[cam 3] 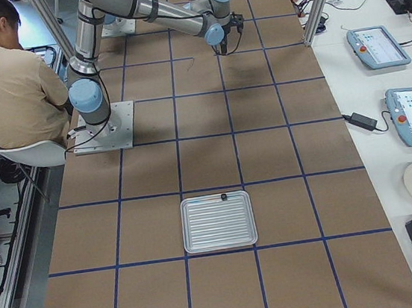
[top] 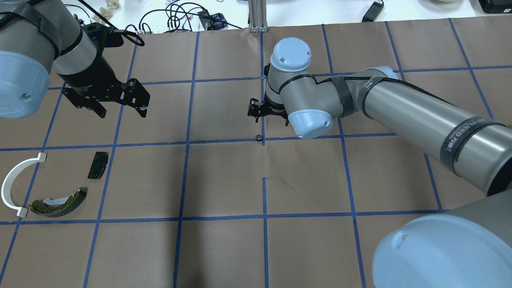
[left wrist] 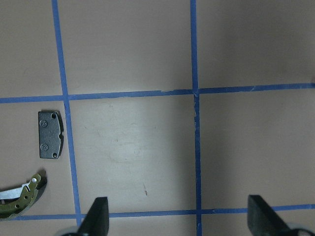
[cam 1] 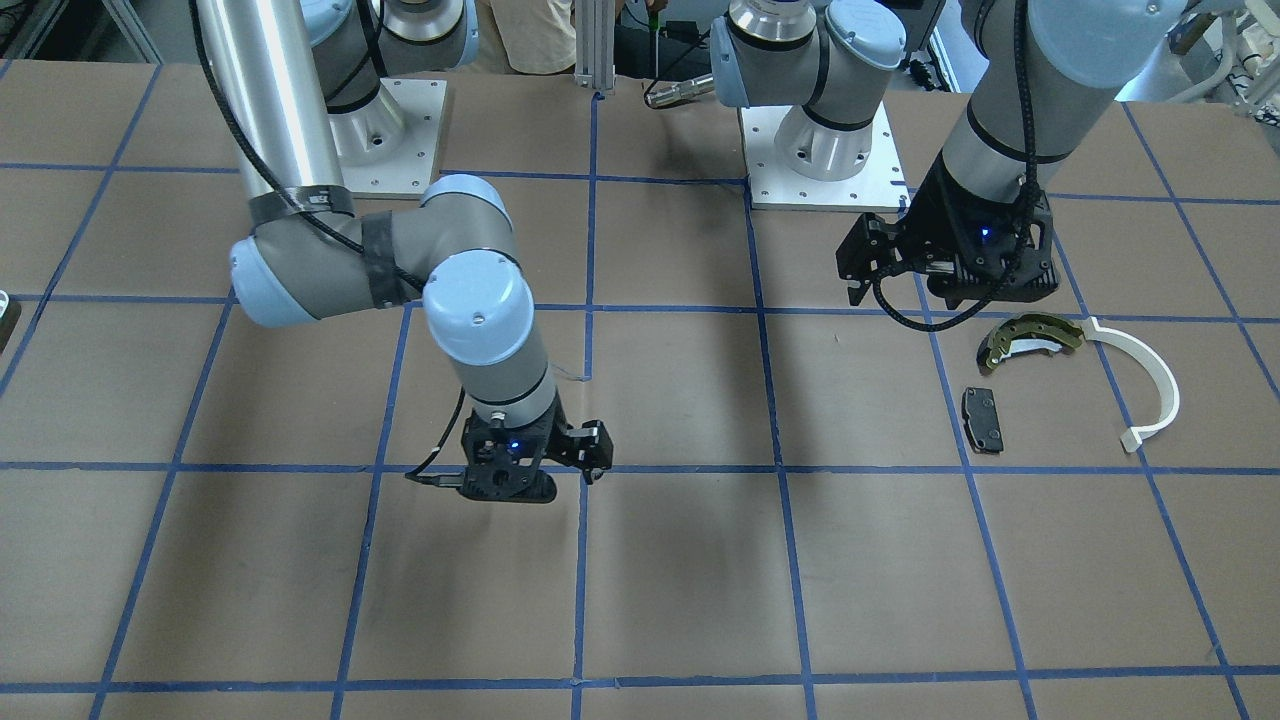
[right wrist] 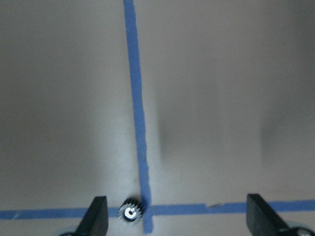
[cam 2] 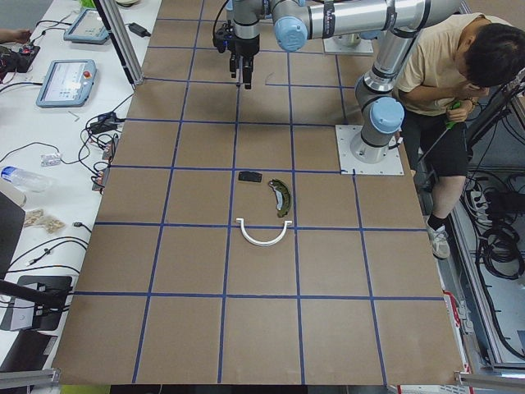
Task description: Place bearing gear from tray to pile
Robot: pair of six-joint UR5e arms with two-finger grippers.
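The bearing gear [top: 259,138] is a small black toothed ring lying on the table at a blue tape crossing, out of the tray. In the right wrist view the gear [right wrist: 131,212] sits between my open fingers, close to one of them. My right gripper [top: 269,116] is open and hovers over it. The pile lies at the table's left end: a brass-and-white brake shoe [top: 60,202], a long white arc [top: 16,184] and a black pad [top: 98,165]. My left gripper [top: 121,111] is open and empty, above the table just beyond the pad [left wrist: 50,134].
The silver tray [cam 3: 218,221] lies at the table's right end, seen whole only in the exterior right view, with a small dark part [cam 3: 223,196] at its far rim. An operator [cam 2: 459,90] sits behind the robot bases. Blue tape lines grid the brown table.
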